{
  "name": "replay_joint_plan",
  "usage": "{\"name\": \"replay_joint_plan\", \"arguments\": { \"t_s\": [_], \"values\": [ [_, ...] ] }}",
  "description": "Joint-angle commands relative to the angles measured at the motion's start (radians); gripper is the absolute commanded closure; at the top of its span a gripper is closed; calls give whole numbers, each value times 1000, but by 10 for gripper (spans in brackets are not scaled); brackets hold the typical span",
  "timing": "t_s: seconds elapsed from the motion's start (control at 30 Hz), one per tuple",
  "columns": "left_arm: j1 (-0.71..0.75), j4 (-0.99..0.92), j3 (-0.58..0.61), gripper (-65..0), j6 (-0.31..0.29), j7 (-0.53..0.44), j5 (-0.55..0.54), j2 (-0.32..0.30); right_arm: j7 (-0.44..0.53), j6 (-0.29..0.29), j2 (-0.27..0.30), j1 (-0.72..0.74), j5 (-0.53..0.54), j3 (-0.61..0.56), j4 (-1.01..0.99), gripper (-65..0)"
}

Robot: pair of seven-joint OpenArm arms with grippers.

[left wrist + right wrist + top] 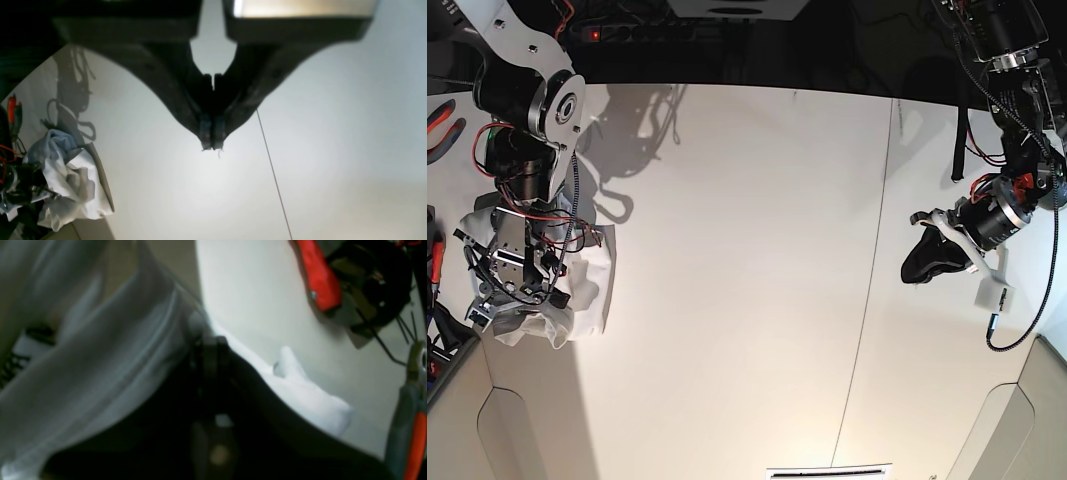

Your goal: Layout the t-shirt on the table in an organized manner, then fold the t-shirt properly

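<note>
The white t-shirt [587, 285] lies crumpled in a heap at the table's [727, 250] left side, partly under my right arm. In the right wrist view the cloth [100, 356] bunches around my right gripper [213, 340], which is shut on a fold of it; part of the shirt [310, 396] trails onto the tabletop. My left gripper [212, 146] hangs shut and empty over bare table near the dark seam line [273, 173], far from the shirt [70, 180]. In the base view this left gripper [919, 262] is at the right side.
Red-handled pliers [317, 276] and a second red-and-grey tool [413, 426] lie close to the shirt; a red-handled tool [442, 120] also shows at the table's far left. The table goes on to the left of the heap. Cables hang from both arms.
</note>
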Motion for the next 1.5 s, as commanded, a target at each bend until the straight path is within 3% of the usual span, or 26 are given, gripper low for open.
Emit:
{"name": "replay_joint_plan", "arguments": {
  "t_s": [0.0, 0.37, 0.53, 0.73, 0.97, 1.1, 1.2, 1.47],
  "values": [
    [-13, 19, -3, 0, -3, -18, -25, -11, -52, -15, 6, -2, 3, 7, 30, 0],
    [-13, 19, -3, 0, -3, -18, -25, -11, -89, -4, 6, -17, 18, -8, 404, 0],
    [-13, 19, -3, 0, -3, -18, -32, -11, -91, 59, 6, -17, 23, -63, 555, 0],
    [-13, 19, -3, 0, -4, -18, -32, -11, -177, 161, 6, -42, 22, -173, 819, 0],
    [-11, 19, -8, 0, -21, 4, -82, -12, -293, 251, 7, -231, 17, -316, 1238, 0],
    [24, 19, -43, 0, -39, 52, -150, -23, -317, 260, 13, -427, 8, -340, 1374, 0],
    [82, 19, -114, 0, -39, 89, -204, -32, -339, 260, 61, -579, 6, -340, 1420, 0],
    [365, 19, -380, 0, -39, 232, -451, -61, -389, 259, 261, -960, -30, -340, 1432, 0]
  ]
}}
